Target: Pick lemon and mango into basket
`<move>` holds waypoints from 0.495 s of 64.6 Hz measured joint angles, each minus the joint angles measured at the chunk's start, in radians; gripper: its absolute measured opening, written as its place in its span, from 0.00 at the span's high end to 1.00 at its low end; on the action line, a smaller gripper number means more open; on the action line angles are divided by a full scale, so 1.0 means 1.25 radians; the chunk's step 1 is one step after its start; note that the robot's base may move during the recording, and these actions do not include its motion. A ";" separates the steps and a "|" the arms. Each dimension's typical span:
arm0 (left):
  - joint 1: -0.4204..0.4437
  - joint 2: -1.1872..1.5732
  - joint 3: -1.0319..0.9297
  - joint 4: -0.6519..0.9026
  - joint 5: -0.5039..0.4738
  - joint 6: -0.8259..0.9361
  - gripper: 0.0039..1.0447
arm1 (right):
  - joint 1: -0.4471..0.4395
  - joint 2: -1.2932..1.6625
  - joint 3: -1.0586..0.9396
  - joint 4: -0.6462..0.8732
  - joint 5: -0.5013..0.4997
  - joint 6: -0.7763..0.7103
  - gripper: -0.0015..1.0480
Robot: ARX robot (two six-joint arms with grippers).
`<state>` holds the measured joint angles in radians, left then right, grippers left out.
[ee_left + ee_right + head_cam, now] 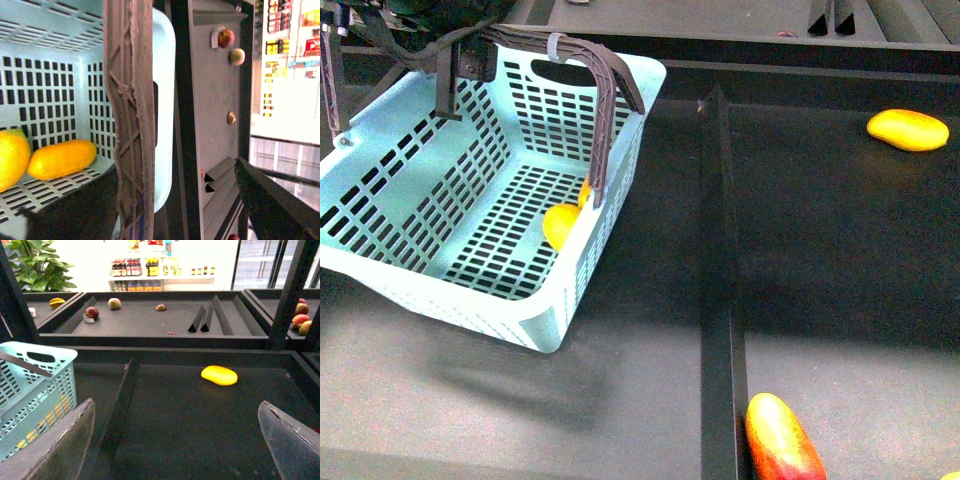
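The teal basket (410, 200) stands at the left, and its brown handles (130, 120) pass between the jaws of my open left gripper (170, 205), which sits at the top left (460, 65) in the front view. Inside the basket lie a bright yellow lemon (9, 157) and an orange-yellow mango (62, 159); from the front only yellow fruit (560, 225) shows behind the handle. A red-and-yellow mango (783, 440) lies by the divider at the near edge. My right gripper (177, 440) is open and empty above the dark shelf.
A bright yellow oval fruit (908, 129) lies at the far right of the right compartment (219, 375). A black divider (720, 300) separates the two compartments. Apples (91, 312) and other fruit sit on the shelf behind. A black post (287, 295) stands at the right.
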<state>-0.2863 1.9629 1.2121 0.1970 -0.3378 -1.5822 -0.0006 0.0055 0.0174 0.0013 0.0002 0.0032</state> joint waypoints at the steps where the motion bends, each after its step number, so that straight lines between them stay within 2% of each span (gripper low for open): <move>1: -0.001 -0.013 -0.007 -0.013 -0.012 -0.002 0.31 | 0.000 0.000 0.000 0.000 0.000 0.000 0.08; 9: -0.016 -0.119 -0.046 -0.168 -0.097 -0.012 0.06 | 0.000 0.000 0.000 0.000 0.000 0.000 0.08; 12: -0.028 -0.147 -0.049 -0.213 -0.111 -0.001 0.06 | 0.000 0.000 0.000 0.000 0.000 0.000 0.08; 13: -0.031 -0.156 -0.060 -0.193 -0.097 0.031 0.08 | 0.000 0.000 0.000 0.000 0.000 0.000 0.08; 17: -0.038 -0.208 -0.194 0.135 -0.004 0.307 0.21 | 0.000 0.000 0.000 0.000 0.000 0.000 0.08; 18: -0.038 -0.214 -0.213 0.176 0.000 0.349 0.23 | 0.000 0.000 0.000 0.000 0.000 0.000 0.08; 23: -0.021 -0.286 -0.382 0.474 0.046 0.757 0.39 | 0.000 0.000 0.000 0.000 0.000 0.000 0.08; 28: 0.013 -0.354 -0.485 0.583 0.064 1.038 0.54 | 0.000 0.000 0.000 0.000 0.000 0.000 0.08; 32: 0.039 -0.398 -0.547 0.604 0.082 1.139 0.66 | 0.000 0.000 0.000 0.000 0.000 0.000 0.08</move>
<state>-0.2371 1.4651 0.5285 0.9520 -0.2356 -0.1589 -0.0006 0.0055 0.0174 0.0013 0.0002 0.0032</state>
